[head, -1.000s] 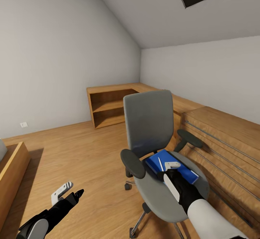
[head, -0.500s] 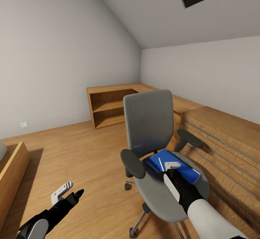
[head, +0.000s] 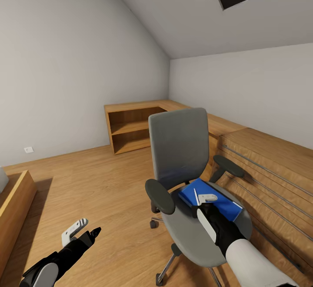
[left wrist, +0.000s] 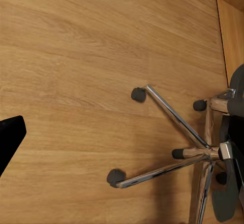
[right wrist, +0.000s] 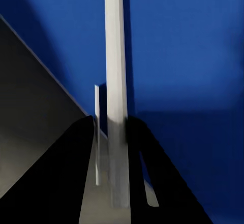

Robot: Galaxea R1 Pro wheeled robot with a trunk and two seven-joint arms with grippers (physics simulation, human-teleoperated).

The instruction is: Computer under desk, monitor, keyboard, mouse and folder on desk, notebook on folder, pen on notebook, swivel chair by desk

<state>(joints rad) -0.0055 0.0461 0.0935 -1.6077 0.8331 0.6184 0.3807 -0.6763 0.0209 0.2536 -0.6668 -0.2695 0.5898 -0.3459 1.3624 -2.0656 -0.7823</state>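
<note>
Room: wooden floor [head: 100,183], low wooden shelving [head: 130,128] behind the swivel chair [head: 180,148]. The chair carries a blue folder [head: 219,202] on its seat. Your right gripper [head: 203,200] is pinching the pen [right wrist: 116,82] just above the folder; judged step: lifting the pen clear. Next, raise it straight, avoiding both armrests [head: 160,196]. Your left gripper [head: 80,230] hangs low beside the chair; whether it is spread, you cannot tell.
</note>
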